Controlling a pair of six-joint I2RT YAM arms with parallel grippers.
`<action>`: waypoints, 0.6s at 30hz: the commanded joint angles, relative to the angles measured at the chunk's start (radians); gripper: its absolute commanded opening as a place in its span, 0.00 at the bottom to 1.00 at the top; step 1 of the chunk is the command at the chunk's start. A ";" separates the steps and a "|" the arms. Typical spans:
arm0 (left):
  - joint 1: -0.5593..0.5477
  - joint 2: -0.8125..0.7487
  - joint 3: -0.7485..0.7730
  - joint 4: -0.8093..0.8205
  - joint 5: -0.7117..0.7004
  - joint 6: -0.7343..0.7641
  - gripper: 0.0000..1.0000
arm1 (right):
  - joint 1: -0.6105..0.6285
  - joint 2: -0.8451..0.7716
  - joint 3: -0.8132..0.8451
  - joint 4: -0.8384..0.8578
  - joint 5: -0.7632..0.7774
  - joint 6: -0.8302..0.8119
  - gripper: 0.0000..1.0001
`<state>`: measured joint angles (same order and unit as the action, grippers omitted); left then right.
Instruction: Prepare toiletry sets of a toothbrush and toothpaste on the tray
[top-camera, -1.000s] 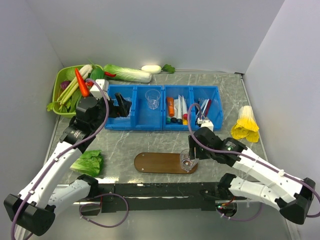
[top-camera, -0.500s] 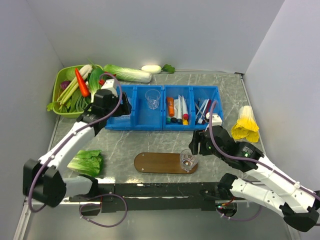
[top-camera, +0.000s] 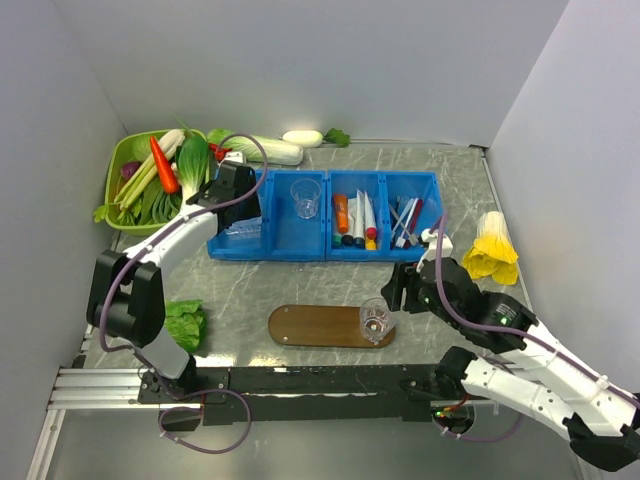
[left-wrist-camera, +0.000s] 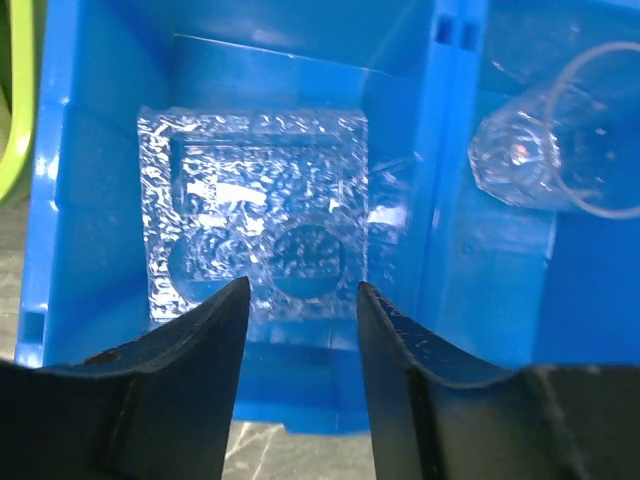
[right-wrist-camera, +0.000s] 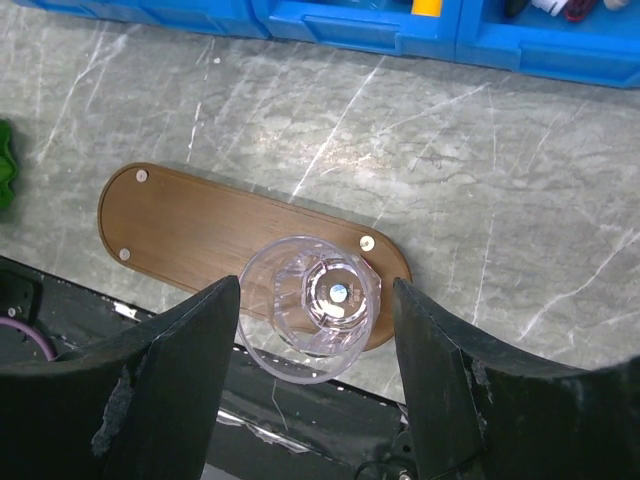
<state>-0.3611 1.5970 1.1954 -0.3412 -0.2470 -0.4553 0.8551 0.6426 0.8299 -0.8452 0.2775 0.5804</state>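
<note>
The brown wooden tray (top-camera: 310, 327) lies near the front edge with a clear cup (top-camera: 375, 320) upright on its right end. White toothpaste tubes (top-camera: 359, 213) lie in a middle compartment of the blue bins (top-camera: 325, 252). Toothbrushes (top-camera: 404, 219) lie in the right compartment. My right gripper (right-wrist-camera: 312, 285) hangs open above the cup (right-wrist-camera: 312, 305), with a gap on both sides and the tray (right-wrist-camera: 190, 225) below. My left gripper (left-wrist-camera: 300, 300) is over the leftmost compartment, jaws partly apart with nothing between them. A crinkly clear plastic packet (left-wrist-camera: 255, 215) lies below it.
A second clear cup (top-camera: 305, 196) stands in the second compartment, and an orange tube (top-camera: 342, 212) lies beside the toothpaste. A green basket (top-camera: 118, 175) of vegetables is at back left, with a cabbage (top-camera: 262, 148) behind the bins. A lettuce leaf (top-camera: 180, 323) lies front left and a yellow bundle (top-camera: 490, 250) at right.
My left arm reached forward over the leftmost compartment and its jaws narrowed. My right gripper drew back from the cup, which stays on the tray.
</note>
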 joint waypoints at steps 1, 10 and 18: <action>0.017 0.027 0.056 -0.012 -0.049 -0.014 0.51 | 0.007 -0.047 -0.008 0.009 0.041 0.015 0.69; 0.059 0.061 0.056 -0.015 -0.040 -0.023 0.46 | 0.009 -0.083 -0.011 -0.020 0.066 0.029 0.68; 0.060 0.106 0.064 -0.016 0.014 -0.019 0.40 | 0.007 -0.069 -0.008 -0.015 0.058 0.027 0.68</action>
<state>-0.2966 1.6775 1.2179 -0.3641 -0.2584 -0.4664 0.8551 0.5846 0.8253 -0.8570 0.3214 0.5976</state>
